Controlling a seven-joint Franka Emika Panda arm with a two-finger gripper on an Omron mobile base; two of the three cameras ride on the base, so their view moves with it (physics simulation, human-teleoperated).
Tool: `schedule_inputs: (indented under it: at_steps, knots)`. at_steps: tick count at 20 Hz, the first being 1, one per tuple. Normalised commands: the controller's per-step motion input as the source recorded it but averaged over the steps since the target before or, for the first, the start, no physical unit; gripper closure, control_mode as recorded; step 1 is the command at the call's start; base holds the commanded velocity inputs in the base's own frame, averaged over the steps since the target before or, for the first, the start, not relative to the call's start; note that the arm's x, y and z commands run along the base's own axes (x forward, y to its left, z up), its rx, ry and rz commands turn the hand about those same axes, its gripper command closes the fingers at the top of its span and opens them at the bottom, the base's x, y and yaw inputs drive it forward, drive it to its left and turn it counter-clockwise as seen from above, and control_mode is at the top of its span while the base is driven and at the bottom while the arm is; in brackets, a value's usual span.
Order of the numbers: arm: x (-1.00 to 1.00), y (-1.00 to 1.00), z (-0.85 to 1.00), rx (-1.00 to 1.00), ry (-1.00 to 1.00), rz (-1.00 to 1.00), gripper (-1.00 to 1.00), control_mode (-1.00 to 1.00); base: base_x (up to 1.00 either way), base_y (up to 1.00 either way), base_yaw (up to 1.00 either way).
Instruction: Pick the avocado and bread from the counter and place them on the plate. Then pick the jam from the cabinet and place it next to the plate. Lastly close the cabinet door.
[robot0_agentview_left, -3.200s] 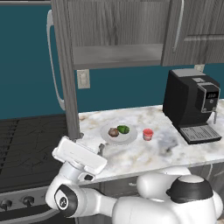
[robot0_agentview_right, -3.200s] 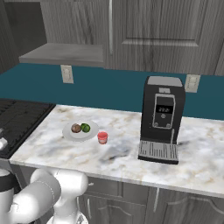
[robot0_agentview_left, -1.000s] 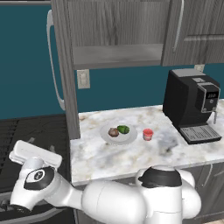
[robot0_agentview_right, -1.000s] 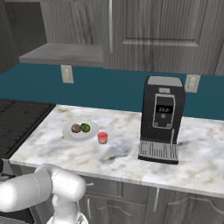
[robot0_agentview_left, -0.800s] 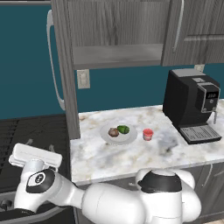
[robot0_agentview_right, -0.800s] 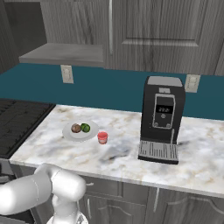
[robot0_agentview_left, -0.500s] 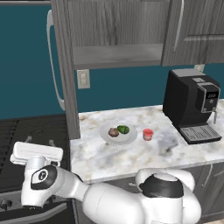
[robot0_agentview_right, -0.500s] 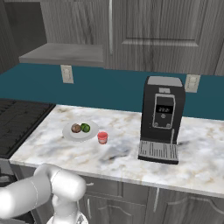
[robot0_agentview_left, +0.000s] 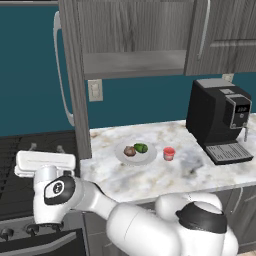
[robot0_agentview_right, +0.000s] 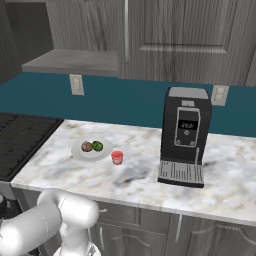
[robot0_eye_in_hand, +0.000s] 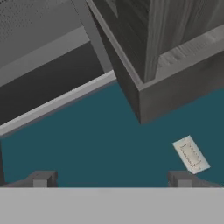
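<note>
The green avocado (robot0_agentview_left: 141, 148) and the brown bread (robot0_agentview_left: 129, 150) lie side by side on the white plate (robot0_agentview_left: 136, 158) on the marbled counter (robot0_agentview_left: 165, 175). Just right of the plate stands the red jam (robot0_agentview_left: 169, 153). From the right base view the avocado (robot0_agentview_right: 98, 146), bread (robot0_agentview_right: 87, 146), plate (robot0_agentview_right: 90, 154) and jam (robot0_agentview_right: 117, 157) show the same. The cabinet (robot0_agentview_left: 135, 62) has its cabinet door (robot0_agentview_left: 75, 80) swung out edge-on, handle (robot0_agentview_left: 61, 75) to the left. My gripper (robot0_eye_in_hand: 111, 179) is open and holds nothing, pointing forward at the teal wall below the cabinet. Its white hand (robot0_agentview_left: 45, 162) hangs over the stove, left of the door.
A black coffee machine (robot0_agentview_left: 219, 125) stands at the counter's right end. The black stove top (robot0_agentview_left: 30, 165) lies left of the counter, under my hand. A wall outlet (robot0_eye_in_hand: 191, 154) sits on the teal wall below the cabinet. More closed wall cabinets (robot0_agentview_right: 190, 35) hang to the right.
My hand has swung left from the counter's edge out over the stove, then risen a little in the last second. The food, plate, jam and door have not moved.
</note>
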Motion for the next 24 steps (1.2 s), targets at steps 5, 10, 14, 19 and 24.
schedule_inputs:
  at_steps: [5, 10, 14, 19, 24]
  knots:
    - [-0.32, 0.01, 0.69, -0.08, 0.00, -0.04, -1.00, -1.00, 0.00, 0.00, 0.00]
    - [-0.37, 0.00, 0.64, 0.00, -0.07, -0.16, -1.00, -1.00, 0.00, 0.00, 0.00]
    - [-0.37, -0.03, 0.68, 0.00, -0.17, -0.28, -1.00, -1.00, 0.00, 0.00, 0.00]
    - [-0.37, -0.10, 0.66, 0.00, -0.23, -0.35, -1.00, -1.00, 0.00, 0.00, 0.00]
    - [-0.45, -0.20, 0.67, 0.02, -0.24, -0.38, -1.00, -1.00, 0.00, 0.00, 0.00]
